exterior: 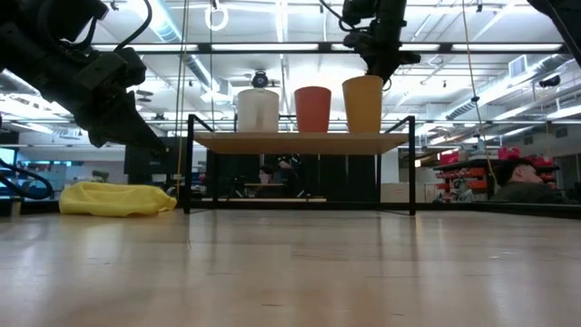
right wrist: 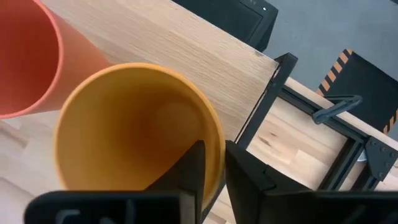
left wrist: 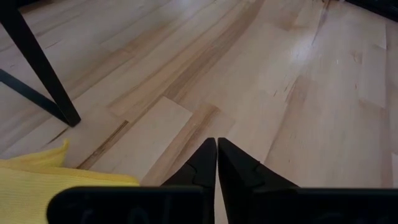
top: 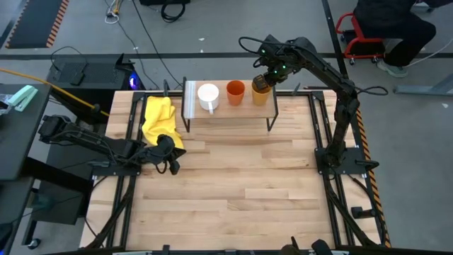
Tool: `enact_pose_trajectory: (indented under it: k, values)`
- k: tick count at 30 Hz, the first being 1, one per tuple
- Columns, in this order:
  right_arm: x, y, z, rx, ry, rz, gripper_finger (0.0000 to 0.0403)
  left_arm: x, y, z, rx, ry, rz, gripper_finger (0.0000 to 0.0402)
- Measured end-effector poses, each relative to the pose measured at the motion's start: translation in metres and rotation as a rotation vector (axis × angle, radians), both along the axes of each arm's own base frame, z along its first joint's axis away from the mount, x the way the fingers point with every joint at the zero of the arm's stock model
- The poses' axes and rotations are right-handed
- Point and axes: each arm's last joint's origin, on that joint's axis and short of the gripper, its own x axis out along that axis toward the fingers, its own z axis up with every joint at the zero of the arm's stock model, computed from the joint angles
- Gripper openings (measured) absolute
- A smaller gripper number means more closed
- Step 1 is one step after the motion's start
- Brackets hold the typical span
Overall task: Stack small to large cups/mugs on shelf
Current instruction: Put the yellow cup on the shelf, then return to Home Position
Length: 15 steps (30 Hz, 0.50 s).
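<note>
While our right gripper (right wrist: 213, 171) straddles rim of yellow-orange cup (right wrist: 134, 127), one finger inside, one outside, slightly parted, we cannot tell whether it pinches wall. Cup stands on shelf (top: 230, 112), at its right end; orange-red cup (top: 235, 92) next, white mug (top: 208, 95) beyond. Our left gripper (left wrist: 216, 163), fingers pressed together, holds nothing, low over table (top: 241, 191) beside yellow cloth (top: 158, 119).

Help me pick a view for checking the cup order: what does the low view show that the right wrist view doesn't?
Only the low view: the white mug, all three cups in a row on the shelf, the yellow cloth.
Only the right wrist view: the right gripper, one finger inside and one outside the yellow-orange cup rim.
Both: the orange-red cup beside it.
</note>
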Motion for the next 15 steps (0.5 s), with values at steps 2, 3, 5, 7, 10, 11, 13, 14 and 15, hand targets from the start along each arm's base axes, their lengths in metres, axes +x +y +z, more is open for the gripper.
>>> enact_pose_trajectory:
  k: [2, 3, 5, 7, 10, 11, 13, 14, 15]
  values:
    - [-0.003, 0.002, 0.004, -0.011, -0.010, -0.008, 0.0068, 0.000, 0.000, 0.000, 0.000, 0.001, 0.000, 0.0021]
    - [-0.005, 0.004, 0.007, -0.019, -0.014, -0.011, 0.0069, 0.000, 0.000, 0.000, 0.000, 0.001, 0.000, 0.0019]
    - [-0.010, 0.007, 0.012, -0.041, -0.020, -0.016, 0.0071, 0.000, 0.000, 0.000, 0.000, 0.001, 0.000, 0.0017]
    - [-0.015, 0.011, 0.018, -0.059, -0.031, -0.019, 0.0071, 0.000, 0.000, 0.000, 0.000, 0.001, 0.000, 0.0017]
    - [-0.021, 0.015, 0.025, -0.073, -0.052, -0.031, 0.0071, 0.000, 0.000, 0.000, 0.000, 0.001, 0.000, 0.0020]
    - [-0.023, 0.017, 0.027, -0.077, -0.060, -0.034, 0.0071, 0.000, 0.000, 0.000, 0.000, 0.001, 0.000, 0.0022]
    - [-0.028, 0.020, 0.033, -0.089, -0.075, -0.035, 0.0071, 0.000, 0.000, 0.000, 0.000, 0.001, 0.000, 0.0024]
    - [-0.031, 0.023, 0.036, -0.095, -0.084, -0.034, 0.0071, 0.000, 0.000, 0.000, 0.000, 0.001, 0.000, 0.0025]
    - [-0.033, 0.025, 0.038, -0.101, -0.092, -0.034, 0.0071, 0.000, 0.000, 0.000, 0.000, 0.001, 0.000, 0.0024]
